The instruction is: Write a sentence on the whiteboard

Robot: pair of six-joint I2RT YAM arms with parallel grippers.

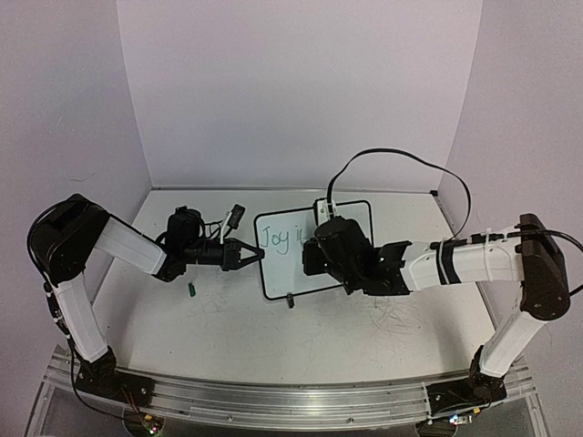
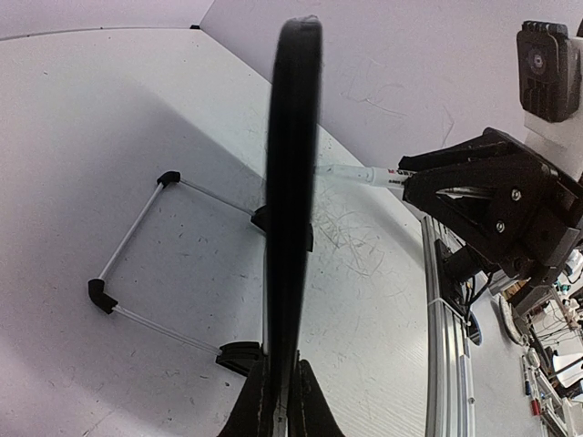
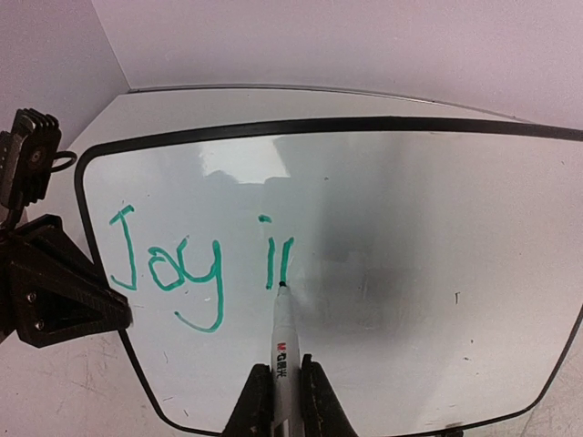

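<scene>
Green sentence (image 3: pixel 215 275) "Joy i", black-edged whiteboard (image 3: pixel 410 273)

Soft, even light falls from above in all three views, with a faint violet cast on the walls, and the top view is fairly sharp though slightly grainy. In the right wrist view the whiteboard (image 3: pixel 437 273) shows pale glare patches near its top and a broad grey shadow across its middle, its border bowed by wide-angle distortion. In the left wrist view the board's edge, close to the lens, is a blurred black band casting a soft shadow on the bench (image 2: pixel 91 137)
</scene>
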